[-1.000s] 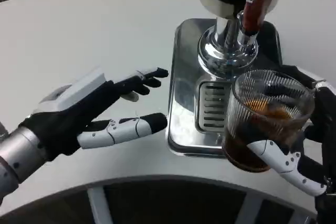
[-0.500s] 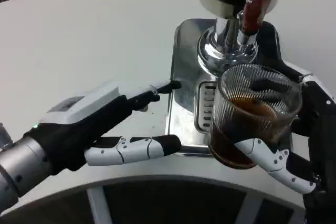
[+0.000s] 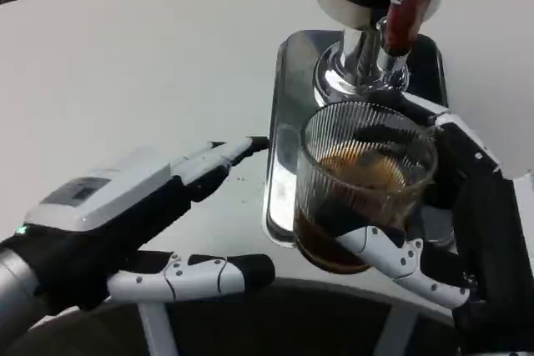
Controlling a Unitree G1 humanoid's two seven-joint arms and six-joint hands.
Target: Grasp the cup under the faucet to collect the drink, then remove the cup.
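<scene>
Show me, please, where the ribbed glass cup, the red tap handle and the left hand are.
ribbed glass cup (image 3: 334, 198), head view, ribbed side wall.
red tap handle (image 3: 405, 12), head view, middle of the lever.
left hand (image 3: 125, 214), head view, white back.

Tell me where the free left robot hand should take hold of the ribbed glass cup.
Judging by its pose, grip the ribbed glass cup around its bare left wall, coming in sideways from the left. The right robot hand already wraps the right side, and the upright cup holds dark drink.

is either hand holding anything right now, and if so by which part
The right hand grips the ribbed clear glass cup of dark drink around its side wall, a finger across the lower front. The left hand holds nothing.
</scene>
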